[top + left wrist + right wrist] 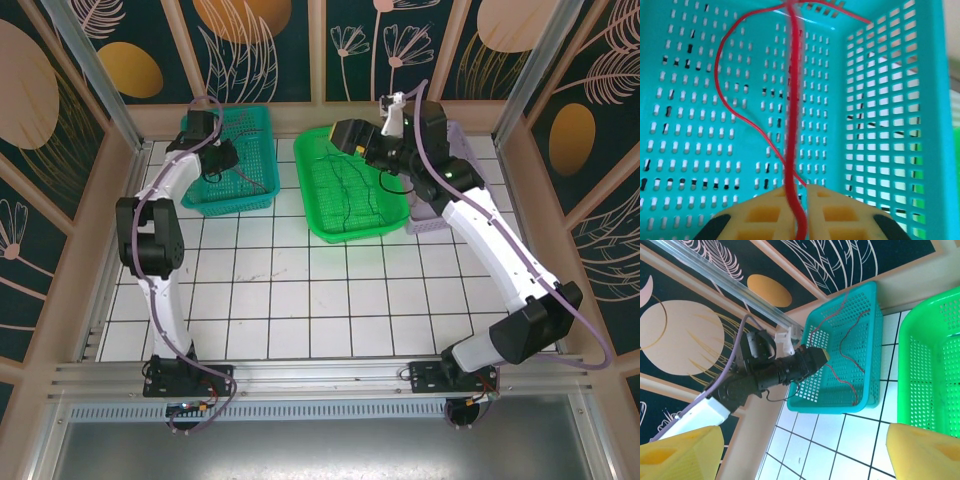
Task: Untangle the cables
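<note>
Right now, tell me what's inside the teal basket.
Inside the teal basket a red cable loops over the perforated floor, with one strand pinched in the left gripper. Whatever lies beneath that gripper is covered.

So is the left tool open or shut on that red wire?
Shut. The left tool has its yellow fingers close together, with the red cable running up from between them.

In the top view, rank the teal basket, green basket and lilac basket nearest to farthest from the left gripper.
1. Teal basket: back left, the left gripper hangs over it.
2. Green basket: centre, to its right.
3. Lilac basket: far right.
</note>
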`<state>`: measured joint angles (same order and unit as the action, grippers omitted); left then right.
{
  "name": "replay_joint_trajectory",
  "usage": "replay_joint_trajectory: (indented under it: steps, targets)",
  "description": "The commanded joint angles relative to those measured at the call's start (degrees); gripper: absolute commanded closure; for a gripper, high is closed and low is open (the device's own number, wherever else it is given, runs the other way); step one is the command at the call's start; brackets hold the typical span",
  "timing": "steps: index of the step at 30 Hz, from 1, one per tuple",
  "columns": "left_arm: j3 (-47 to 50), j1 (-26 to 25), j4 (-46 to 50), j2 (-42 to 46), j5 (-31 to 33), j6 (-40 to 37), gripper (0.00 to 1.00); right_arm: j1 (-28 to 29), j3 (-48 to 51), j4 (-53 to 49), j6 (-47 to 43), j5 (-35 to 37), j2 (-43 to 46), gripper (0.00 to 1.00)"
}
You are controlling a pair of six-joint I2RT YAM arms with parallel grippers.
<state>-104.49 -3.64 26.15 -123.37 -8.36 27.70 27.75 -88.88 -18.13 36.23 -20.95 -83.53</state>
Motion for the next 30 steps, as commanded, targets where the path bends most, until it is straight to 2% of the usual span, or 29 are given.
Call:
replay_joint_trajectory:
  steps: [1,3,5,8,13,15,18,21,22,23,24,27,30]
  targets:
    - [-5.2,-0.1,11.0,-3.4,3.3,0.1,0.84,0.2,1.4,2.0,0.6,-1.3,0.7,0.15]
    - [-7.5,-0.1,13.4,-4.9,4.8,0.1,0.76,0.2,1.7,2.1,0.8,-1.5,0.9,0.15]
    - [-9.4,-0.1,14.6,-5.4,5.7,0.3,0.63,0.2,1.8,2.1,0.8,-1.5,1.2,0.15]
    - [-10.4,-0.1,15.0,-4.5,6.3,0.6,0.52,0.2,2.0,2.0,0.6,-1.4,1.5,0.15]
    - [-11.7,-0.1,15.7,-2.8,4.5,1.2,0.44,0.2,2.4,1.9,0.4,-1.5,1.6,0.15]
    - [-11.9,-0.1,16.1,-1.7,4.9,1.4,0.39,0.3,2.4,1.8,0.2,-1.1,1.6,0.15]
    - [-12.0,-0.1,16.7,0.6,5.5,1.9,0.36,0.2,2.1,1.0,-0.3,0.8,1.7,0.15]
    - [-10.0,-0.1,15.7,5.0,7.1,3.5,0.32,-0.2,1.6,-1.3,-2.0,6.5,3.1,0.14]
    - [-7.9,-0.1,14.2,7.5,7.6,4.1,0.2,-0.6,2.0,-2.4,-2.7,9.5,4.1,0.13]
    - [-5.6,-0.1,12.3,9.9,7.8,4.5,0.04,-1.3,2.8,-3.2,-3.0,12.3,5.3,0.06]
    - [-2.4,-0.1,9.7,13.3,8.0,5.1,0.01,-2.3,4.5,-4.1,-3.0,15.9,7.2,0.01]
    - [10.6,-0.1,-0.9,24.4,6.3,7.2,0.01,-7.9,13.2,-4.4,-0.9,25.0,15.4,0.01]
    - [27.0,-0.1,-12.7,37.6,5.1,11.2,0.01,-10.3,21.9,-4.9,-3.4,38.9,24.0,0.01]
